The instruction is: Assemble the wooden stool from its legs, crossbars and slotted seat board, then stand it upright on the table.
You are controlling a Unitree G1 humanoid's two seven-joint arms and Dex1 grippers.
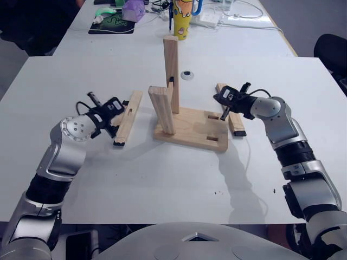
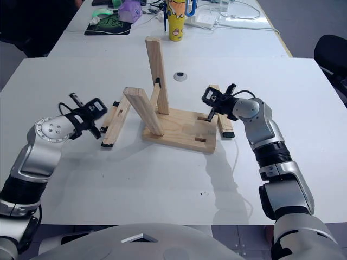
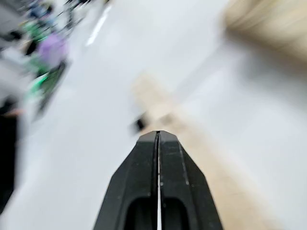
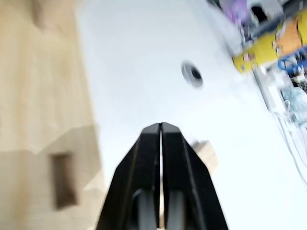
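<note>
Eye views: slotted seat board [image 1: 192, 132] lies flat on the tabletop [image 1: 162, 179], slots up, likely so that legs can be dropped in. Two standing legs [image 1: 171, 70] are already seated.

Left wrist view: left end effector [image 3: 158, 139] pressed together, empty, over the left loose leg [image 3: 192, 148].

Right wrist view: right end effector [image 4: 160, 127] pressed together, empty, between an open slot [image 4: 62, 179] and the right loose leg [image 4: 206, 153].
</note>
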